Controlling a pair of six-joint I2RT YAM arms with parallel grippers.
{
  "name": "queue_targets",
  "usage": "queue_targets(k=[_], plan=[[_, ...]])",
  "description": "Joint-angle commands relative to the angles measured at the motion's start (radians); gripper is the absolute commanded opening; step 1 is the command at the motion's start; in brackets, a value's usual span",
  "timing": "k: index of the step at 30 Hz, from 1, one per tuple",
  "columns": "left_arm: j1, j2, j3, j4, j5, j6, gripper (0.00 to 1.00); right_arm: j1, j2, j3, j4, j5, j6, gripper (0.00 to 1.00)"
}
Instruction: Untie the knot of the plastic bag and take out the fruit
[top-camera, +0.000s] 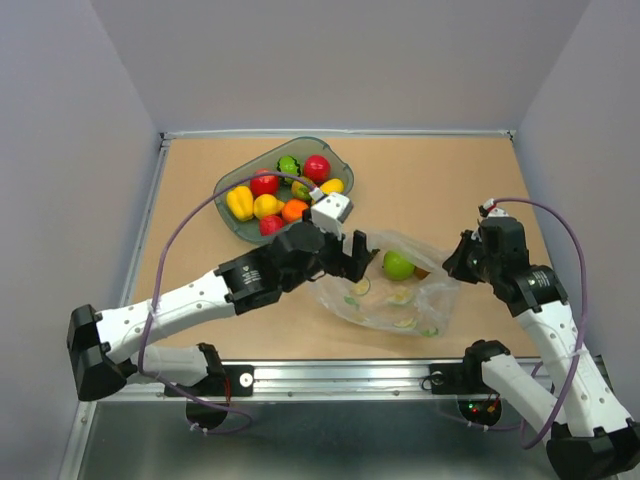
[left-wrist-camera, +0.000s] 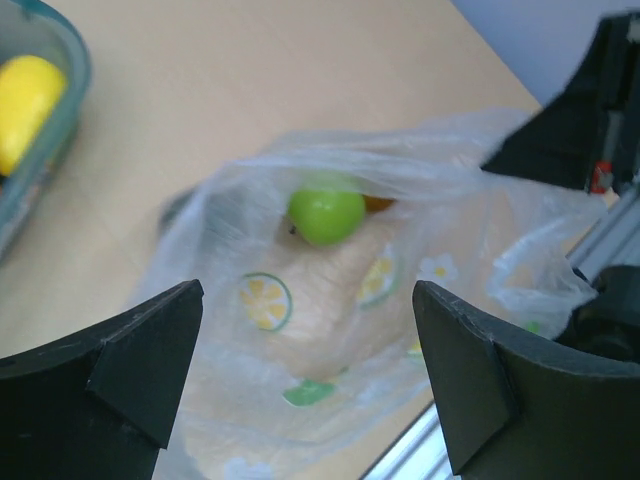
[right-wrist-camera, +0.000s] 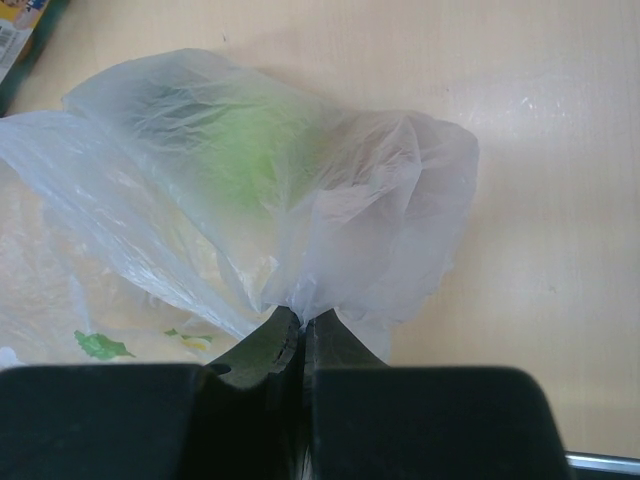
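plastic bag (top-camera: 395, 290): lies open by the desk's near edge
right hand (right-wrist-camera: 300, 328): pinches the bag's end to hold it up
left hand (left-wrist-camera: 308, 310): spread wide, facing the green apple (left-wrist-camera: 326, 214) inside

A brownish piece (left-wrist-camera: 378, 203) hides mostly behind the green apple (left-wrist-camera: 326, 215).

We're seeing the plastic bag (top-camera: 420, 300) showing clear w/ yellow lemon-slice & green leaf prints, the apple (top-camera: 398, 265) inside it glowing bright green, the translucent tray (top-camera: 236, 180) looking grey-green w/ red, yellow, orange & green pcs (top-camera: 317, 167), & the table (top-camera: 450, 180) looking tan.
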Motion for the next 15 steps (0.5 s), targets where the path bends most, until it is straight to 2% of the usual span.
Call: queue_targets(k=[1,4,7,15], plan=[[-0.092,0.076,0.003,0.092,-0.029,-0.068,0.96,0.004,-0.001,0.064,0.057,-0.015,-0.029,0.01],[-0.136,0.192,0.047,0.119,-0.050,-0.120,0.95,0.006,-0.006,0.071,0.056,-0.017,-0.030,0.00],[-0.139,0.297,0.100,0.114,-0.070,-0.230,0.96,0.004,-0.015,0.081,0.056,-0.049,-0.023,0.01],[-0.147,0.525,0.195,0.119,-0.129,-0.355,0.99,0.004,-0.009,0.093,0.056,-0.097,-0.003,0.01]])
